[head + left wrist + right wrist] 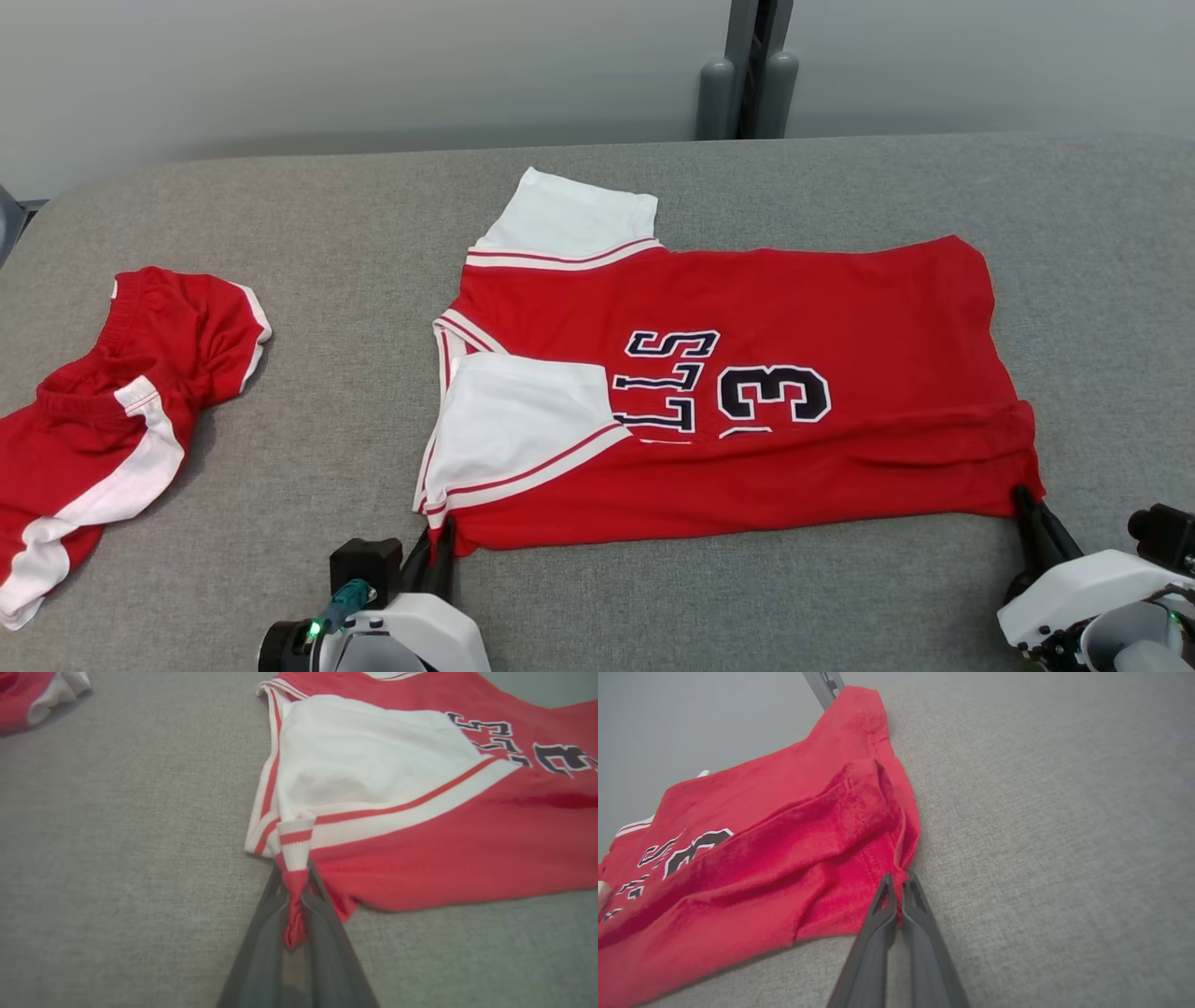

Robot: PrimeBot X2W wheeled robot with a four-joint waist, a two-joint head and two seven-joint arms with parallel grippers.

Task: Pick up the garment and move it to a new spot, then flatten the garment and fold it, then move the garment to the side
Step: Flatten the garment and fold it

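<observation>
The garment [803, 308], a red jersey with a dark number 3, lies spread across the middle of the head view on the grey worktop [280, 233]. It looks placed and largely flattened. The near sleeve [523, 420] is turned in over the chest and a soft ridge runs along the near edge, so the fold seems barely begun. The rest of the folding and the move to the side appear not yet done.

The left gripper [437, 546], at lower centre-left, has its jaws closed on the jersey's near shoulder-end corner, with cloth bunched between them. The right gripper [1025, 499], at lower right, has its jaws pinched narrow on the near hem corner.

Counted: one jersey with two white sleeves, the far sleeve [569, 219] lying flat; two grippers; and one pair of red-and-white shorts [112, 401] at the left edge, well apart.
</observation>
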